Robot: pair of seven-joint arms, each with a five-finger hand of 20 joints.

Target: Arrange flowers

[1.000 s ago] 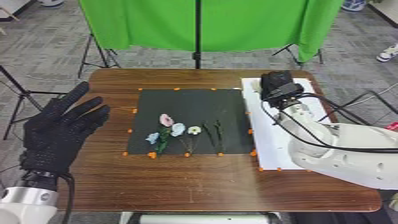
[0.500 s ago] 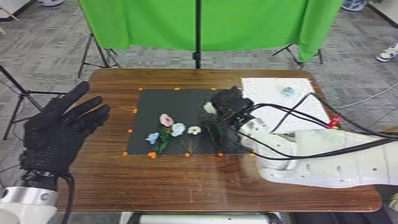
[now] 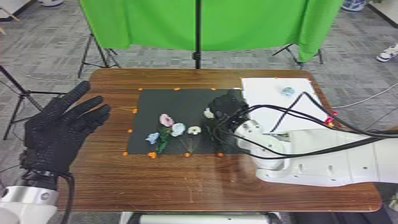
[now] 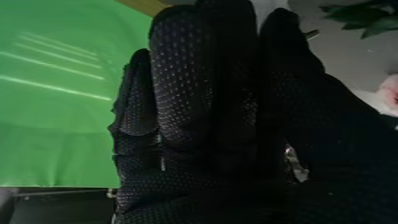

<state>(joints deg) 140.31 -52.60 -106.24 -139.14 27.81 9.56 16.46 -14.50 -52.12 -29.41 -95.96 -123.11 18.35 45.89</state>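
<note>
Brown wooden worktop (image 3: pixel 169 182), and here comes your right robot hand (image 3: pixel 228 106): it has just swung off the white rectangular sheet (image 3: pixel 266 92) to the right part of the square black mat (image 3: pixel 173 102), fingers and thumb together, apparently clamped on a white-petalled flower (image 3: pixel 209 113). So you're likely placing another bloom beside those on the mat, including the pale-pink flower (image 3: pixel 166 120). Right of the mat lies a pale-blue flower (image 3: pixel 287 91); left of it, your left robot hand (image 3: pixel 67 125), fingers apart.

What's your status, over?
Left hand open, off mat's left. Right hand pinching white flower at black mat. Other blooms lie close by.
</note>
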